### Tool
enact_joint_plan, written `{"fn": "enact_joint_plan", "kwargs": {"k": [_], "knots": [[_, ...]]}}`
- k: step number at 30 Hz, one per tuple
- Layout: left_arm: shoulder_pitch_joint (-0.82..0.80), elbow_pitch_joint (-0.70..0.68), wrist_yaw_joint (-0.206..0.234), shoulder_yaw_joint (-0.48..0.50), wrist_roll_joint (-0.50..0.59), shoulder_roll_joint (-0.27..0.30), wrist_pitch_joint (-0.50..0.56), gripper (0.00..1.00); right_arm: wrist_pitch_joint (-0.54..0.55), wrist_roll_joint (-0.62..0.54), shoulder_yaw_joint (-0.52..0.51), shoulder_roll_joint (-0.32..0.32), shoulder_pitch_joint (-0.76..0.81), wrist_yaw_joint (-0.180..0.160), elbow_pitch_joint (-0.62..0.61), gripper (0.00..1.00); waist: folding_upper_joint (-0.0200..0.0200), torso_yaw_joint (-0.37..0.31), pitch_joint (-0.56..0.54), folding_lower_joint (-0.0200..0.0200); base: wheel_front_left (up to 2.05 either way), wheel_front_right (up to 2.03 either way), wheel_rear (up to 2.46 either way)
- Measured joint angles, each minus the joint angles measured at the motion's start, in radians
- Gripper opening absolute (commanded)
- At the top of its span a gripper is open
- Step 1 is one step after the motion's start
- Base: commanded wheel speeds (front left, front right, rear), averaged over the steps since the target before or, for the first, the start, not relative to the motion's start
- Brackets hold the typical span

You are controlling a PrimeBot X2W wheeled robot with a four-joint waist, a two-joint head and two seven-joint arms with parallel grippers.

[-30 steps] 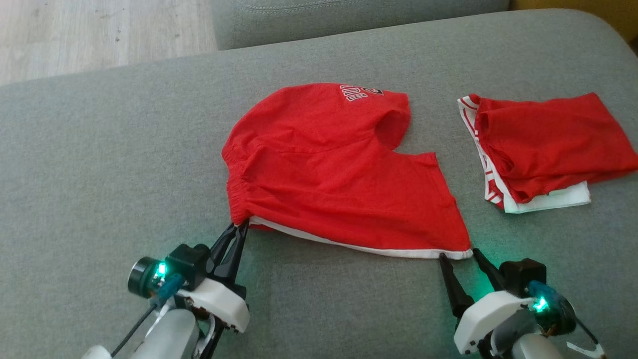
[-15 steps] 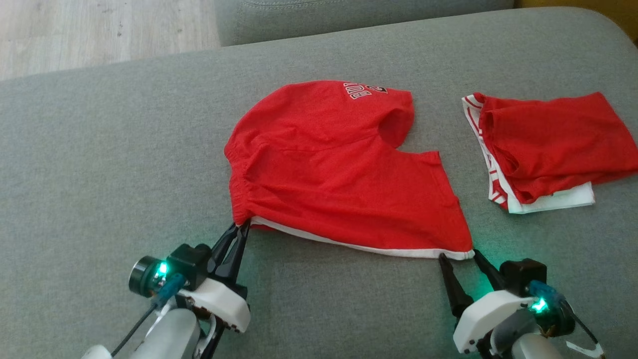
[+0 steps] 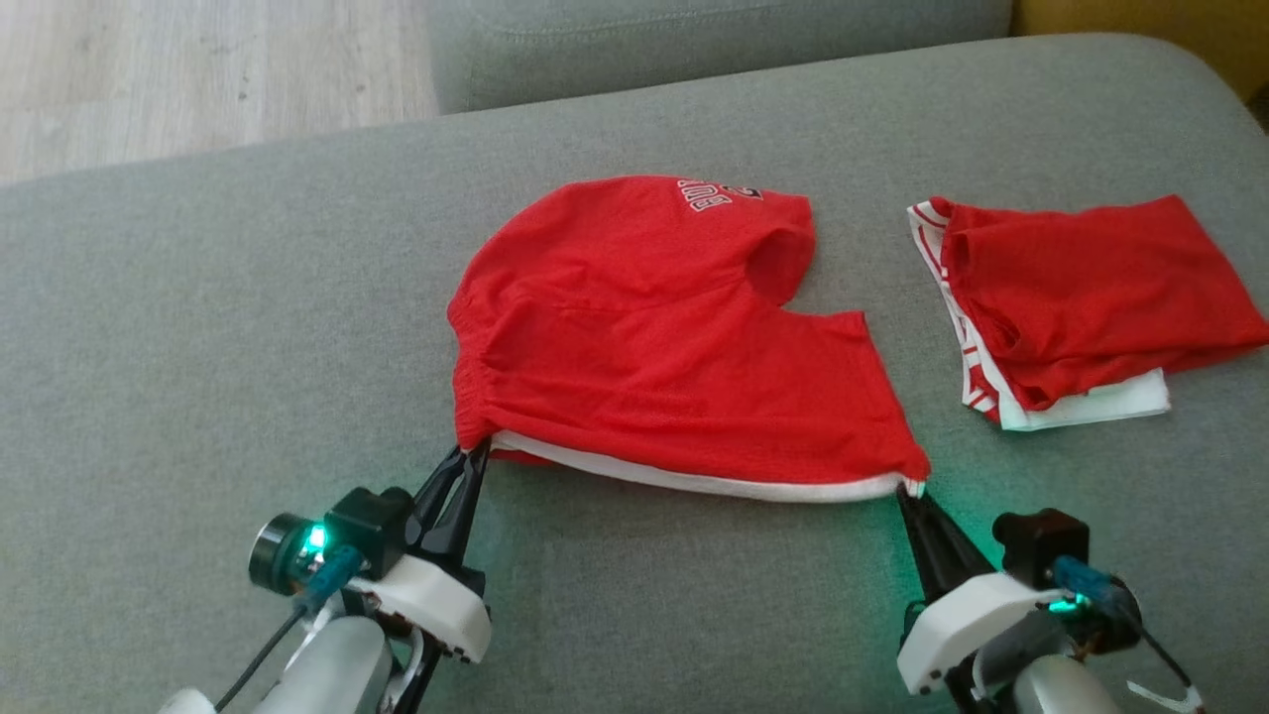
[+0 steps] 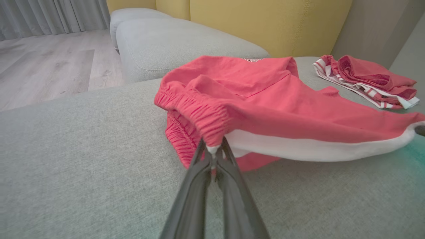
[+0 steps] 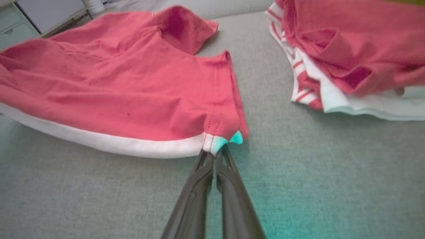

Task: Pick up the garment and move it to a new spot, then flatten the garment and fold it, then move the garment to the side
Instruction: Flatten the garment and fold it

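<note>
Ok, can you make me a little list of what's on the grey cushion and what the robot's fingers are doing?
surface: grey cushion
main garment: red shorts with white trim, spread out, a bit rumpled
left fingers: shut on the elastic waistband corner
right fingers: shut on the white hem corner
other clothes: folded red and white pile, lying apart, to the right of the shorts
floor: pale wood, beyond the cushion

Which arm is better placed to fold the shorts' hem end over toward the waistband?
Right, probably: the right gripper is shut on the red shorts at the hem corner; the left gripper holds the waistband.
</note>
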Motion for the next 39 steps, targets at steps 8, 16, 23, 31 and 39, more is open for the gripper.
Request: {"fn": "enact_joint_plan", "kwargs": {"k": [8, 16, 23, 31, 39], "knots": [[0.0, -0.028, 0.001, -0.009, 0.0, 0.031, 0.005, 0.0, -0.054, -0.05, 0.002, 0.0, -0.049, 0.0, -0.107, 0.0, 0.0, 0.002, -0.044, 0.0, 0.0, 0.0, 0.0], [-0.049, -0.149, -0.015, -0.027, 0.019, 0.12, 0.07, 0.0, -0.035, -0.062, 0.024, -0.042, -0.177, 0.0, -0.213, 0.0, 0.0, 0.012, -0.102, 0.0, 0.0, 0.0, 0.0], [-0.208, -0.294, -0.024, -0.006, 0.014, 0.171, 0.166, 0.0, 0.007, -0.029, 0.037, -0.109, -0.325, 0.0, -0.315, 0.0, 0.0, 0.019, -0.149, 0.0, 0.0, 0.0, 0.0], [-0.241, -0.508, 0.023, 0.081, -0.074, 0.212, 0.311, 0.0, 0.092, 0.019, 0.021, -0.139, -0.372, 0.0, -0.49, 0.0, 0.0, 0.016, -0.2, -0.0001, 0.0, 0.0, 0.0], [0.003, -0.794, 0.08, 0.105, -0.147, 0.292, 0.455, 0.0, 0.191, 0.013, -0.03, -0.124, -0.181, 0.0, -0.67, 0.0, 0.0, 0.01, -0.187, -0.0002, 0.0, 0.0, 0.0]]}}
